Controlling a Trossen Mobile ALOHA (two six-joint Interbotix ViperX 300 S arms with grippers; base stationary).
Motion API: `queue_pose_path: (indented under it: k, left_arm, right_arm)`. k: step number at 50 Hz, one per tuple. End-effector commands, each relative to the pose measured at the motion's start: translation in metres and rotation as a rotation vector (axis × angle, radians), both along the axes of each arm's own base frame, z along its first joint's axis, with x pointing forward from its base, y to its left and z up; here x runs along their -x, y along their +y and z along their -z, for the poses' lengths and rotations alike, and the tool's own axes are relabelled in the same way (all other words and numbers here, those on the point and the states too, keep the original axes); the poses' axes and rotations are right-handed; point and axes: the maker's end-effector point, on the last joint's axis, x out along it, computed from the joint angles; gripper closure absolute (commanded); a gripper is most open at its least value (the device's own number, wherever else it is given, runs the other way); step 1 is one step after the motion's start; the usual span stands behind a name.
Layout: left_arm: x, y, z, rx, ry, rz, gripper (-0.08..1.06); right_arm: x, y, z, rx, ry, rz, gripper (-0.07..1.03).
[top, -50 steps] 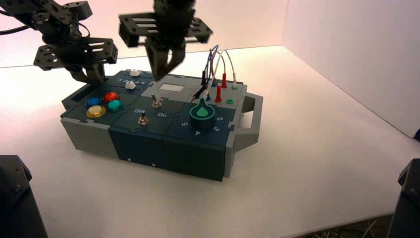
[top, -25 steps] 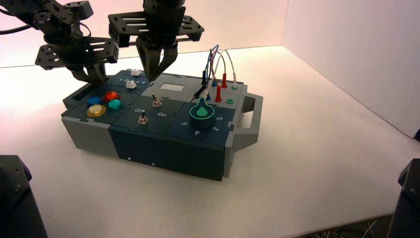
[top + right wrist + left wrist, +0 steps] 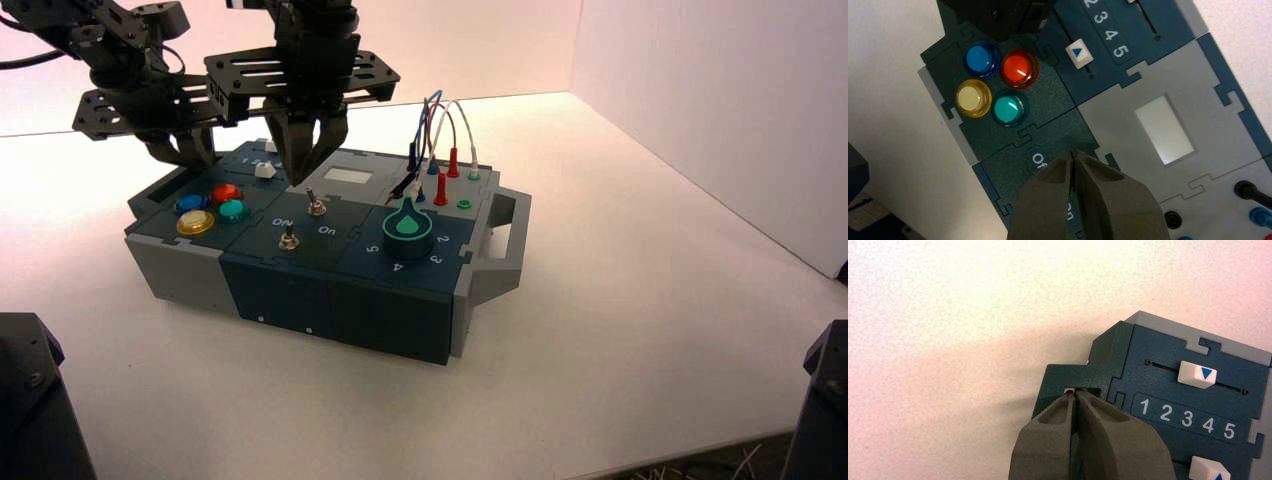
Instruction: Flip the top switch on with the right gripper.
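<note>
Above the blue-and-grey control box (image 3: 300, 270), our black right gripper (image 3: 303, 172) has drifted left and down over the last second, fingers pressed together and empty, so we judge it nearly placed to push. Just below its tips, the tiny silver top switch (image 3: 315, 207) stands between the Off and On labels, unflipped; our left gripper (image 3: 1074, 396), pinched closed, waits at the box's far-left corner.

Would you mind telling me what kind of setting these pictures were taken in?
Probably a robotics test bench: a blue-and-grey practice box of buttons, switches and wires sits alone on a plain white tabletop with white partition walls, and two black robot arms above it.
</note>
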Motion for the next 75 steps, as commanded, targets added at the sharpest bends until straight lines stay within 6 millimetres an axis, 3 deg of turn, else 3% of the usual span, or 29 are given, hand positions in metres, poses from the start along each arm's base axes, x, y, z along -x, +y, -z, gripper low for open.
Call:
queue_pose_path:
  k: [1, 75]
  left_arm:
    - [-0.004, 0.000, 0.002, 0.002, 0.000, -0.007, 1.01]
    - [-0.004, 0.001, 0.002, 0.002, 0.002, -0.010, 1.01]
  right_arm:
    - [-0.002, 0.010, -0.018, -0.041, -0.021, 0.001, 0.98]
    - [0.011, -0.017, 0.006, 0.035, 0.022, 0.002, 0.98]
